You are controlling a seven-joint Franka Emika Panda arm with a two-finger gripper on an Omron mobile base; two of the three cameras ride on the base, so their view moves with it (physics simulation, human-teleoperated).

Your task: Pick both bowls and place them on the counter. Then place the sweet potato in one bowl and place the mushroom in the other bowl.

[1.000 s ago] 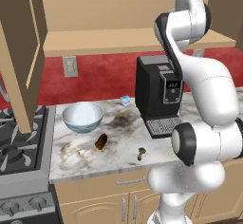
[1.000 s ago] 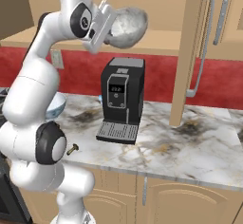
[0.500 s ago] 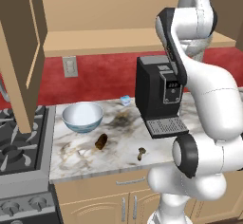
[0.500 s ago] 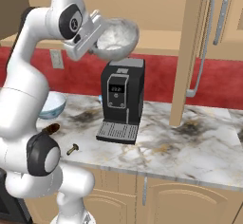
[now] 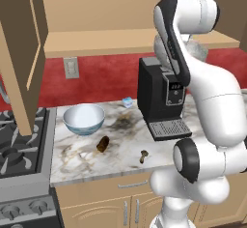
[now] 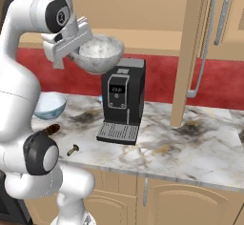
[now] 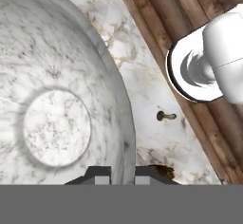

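In the left base view, the white bowl with blue pattern and pale blue inside (image 5: 84, 118) sits on the white-grey marble worktop (image 5: 82, 152) near the stove (image 5: 21, 149); the small oblong dark brown sweet potato (image 5: 102, 144) lies just in front of it, and the tiny tan mushroom (image 5: 143, 156) rests further right, near the worktop's front edge and in front of the black coffee machine (image 5: 161, 104). A sliver of the mottled grey stone-like bowl (image 5: 197, 52) peeks out behind the white arm, high above the worktop. In the right base view, the claw (image 6: 76, 52) is clamped on the left rim of the grey bowl (image 6: 99, 53), holding it in the air above the coffee machine (image 6: 121, 106); the blue-patterned bowl (image 6: 49, 105), sweet potato (image 6: 50, 129) and mushroom (image 6: 72, 149) lie below at left. In the hand view, the grey bowl (image 7: 57, 99) has its rim pinched between the fingertips (image 7: 100, 174), with the mushroom (image 7: 166, 116) on the marble (image 7: 152, 104) far beneath.
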